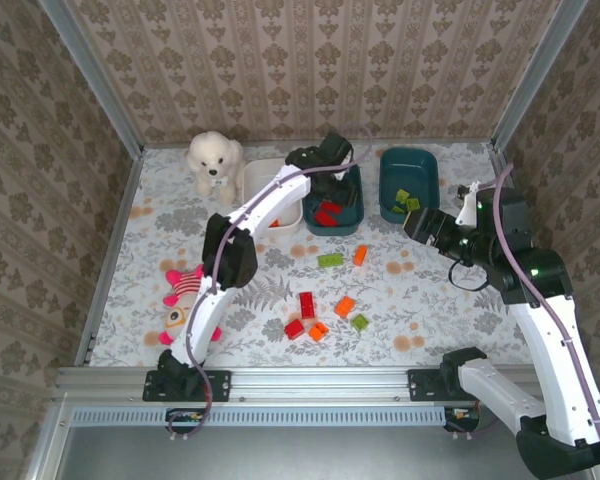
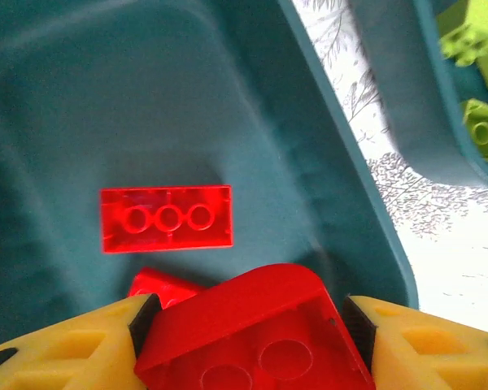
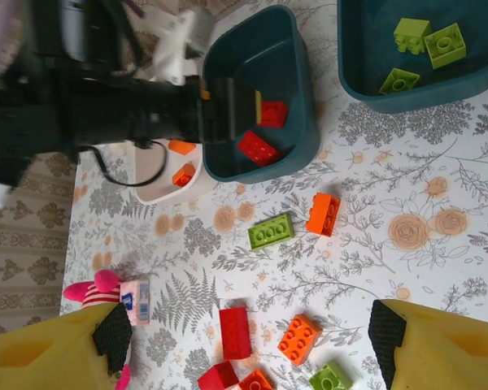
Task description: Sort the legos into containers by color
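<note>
Left: we keep a red brick (image 2: 228, 317) clamped in our left gripper (image 2: 248, 333) over the middle teal bin (image 2: 342, 203), because the reds collect there | Right: our right gripper (image 3: 250, 331) hangs open above loose bricks (image 3: 270, 231) on the worktop (image 3: 439, 276), placed for a pick.

Table (image 1: 160, 200) viewed from above-behind by top cam. Left wrist cam held close over middle bin (image 2: 187, 97); bin shared with higher right wrist view.

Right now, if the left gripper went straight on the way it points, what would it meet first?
The left gripper, shut on a red brick, would probably meet the teal bin floor by the flat red brick lying there; depth is unclear.
</note>
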